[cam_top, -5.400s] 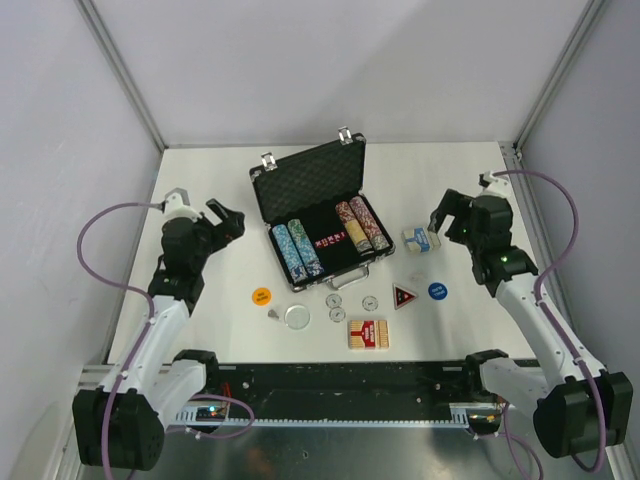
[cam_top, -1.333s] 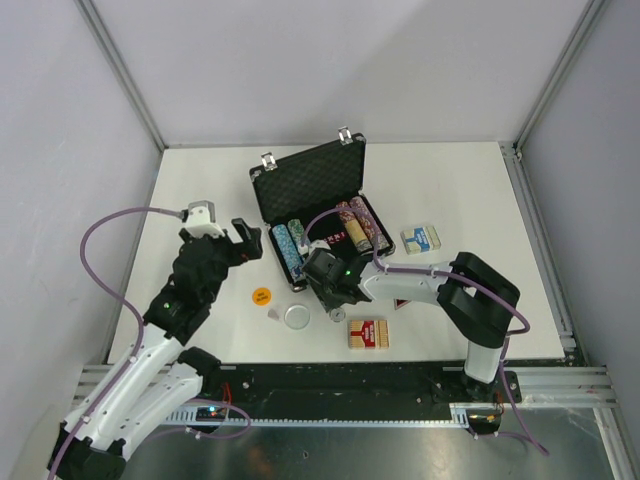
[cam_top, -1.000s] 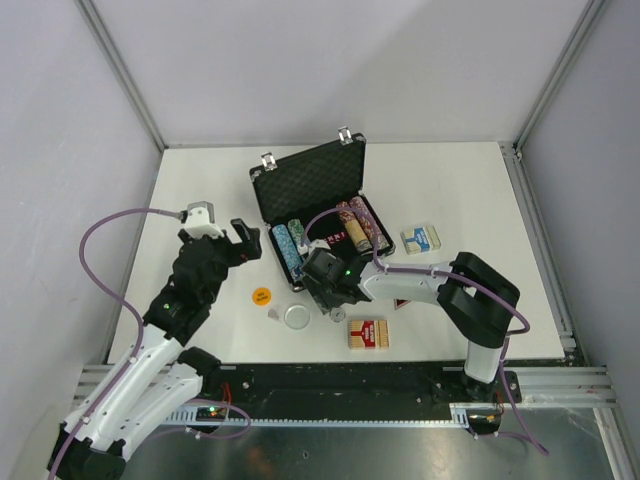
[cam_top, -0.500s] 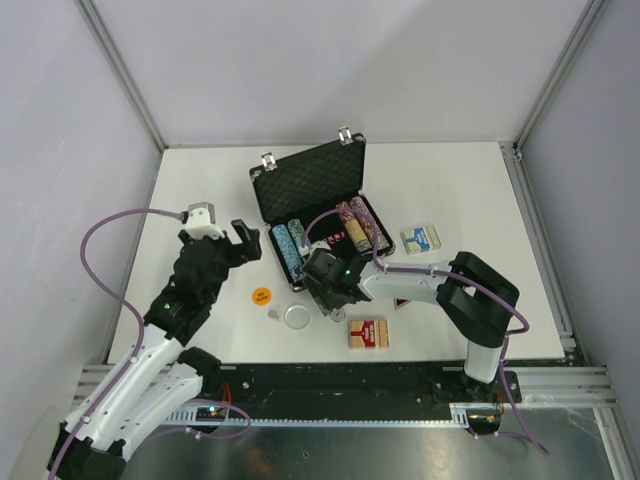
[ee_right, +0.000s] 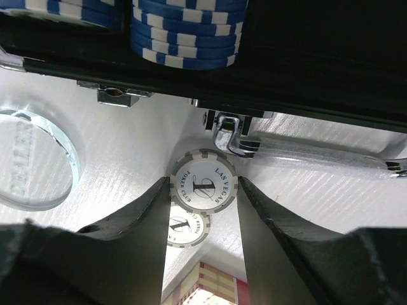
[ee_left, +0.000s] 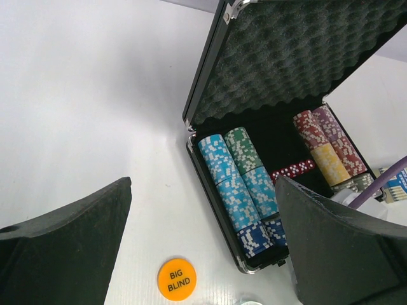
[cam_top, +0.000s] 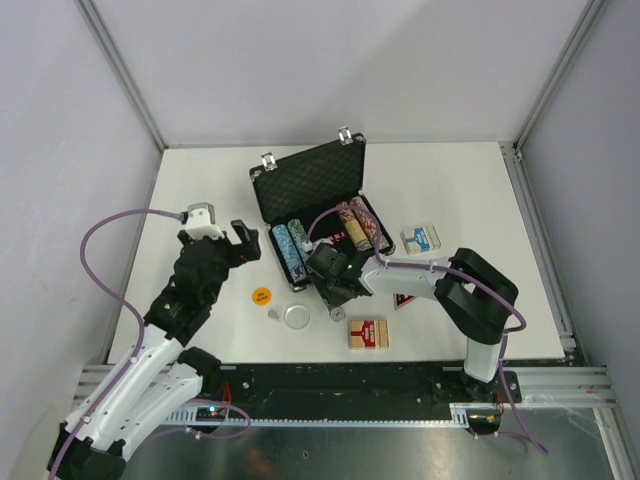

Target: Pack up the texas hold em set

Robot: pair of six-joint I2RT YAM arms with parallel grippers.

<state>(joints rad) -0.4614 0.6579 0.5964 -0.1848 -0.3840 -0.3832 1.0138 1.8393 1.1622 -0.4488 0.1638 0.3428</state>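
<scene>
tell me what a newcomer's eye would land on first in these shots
The open black case in the middle of the table draws the eye first, foam lid up and coloured chip rows inside. Just in front of it the right pincer grips a white Las Vegas chip, with a second chip lying on the table close by. An orange BIG BLIND button sits left of the case's near corner.

Open briefcase [cam_top: 310, 185], chip [ee_right: 203, 188] outside front
</scene>
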